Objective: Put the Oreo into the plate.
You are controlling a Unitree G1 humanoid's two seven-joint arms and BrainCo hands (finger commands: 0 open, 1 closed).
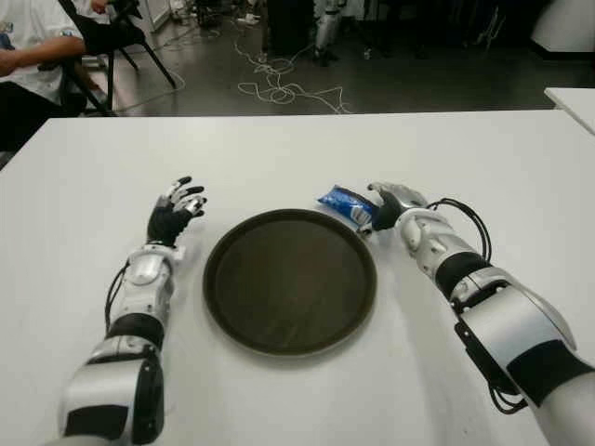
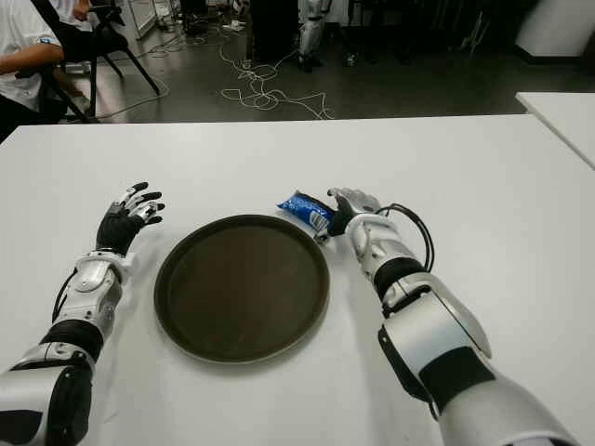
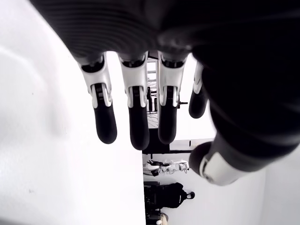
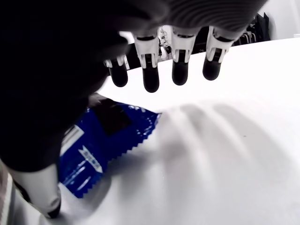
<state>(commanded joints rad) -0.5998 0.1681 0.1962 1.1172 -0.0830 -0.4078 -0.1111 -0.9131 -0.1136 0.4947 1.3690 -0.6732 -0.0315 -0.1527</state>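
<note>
A blue Oreo packet (image 1: 344, 205) lies flat on the white table (image 1: 279, 149), just off the far right rim of the round dark brown plate (image 1: 290, 283). My right hand (image 1: 383, 202) hovers right beside the packet on its right. In the right wrist view its fingers (image 4: 151, 77) stretch out above the table and its thumb (image 4: 40, 192) hangs by the Oreo packet (image 4: 101, 140) without closing on it. My left hand (image 1: 177, 210) shows left of the plate, fingers (image 3: 133, 117) spread and holding nothing. The plate has nothing in it.
The table's far edge runs across the top, with dark floor and loose cables (image 1: 279, 84) beyond. A seated person (image 1: 23, 56) and a chair (image 1: 112, 42) are at the far left. Another white table's corner (image 1: 575, 100) shows far right.
</note>
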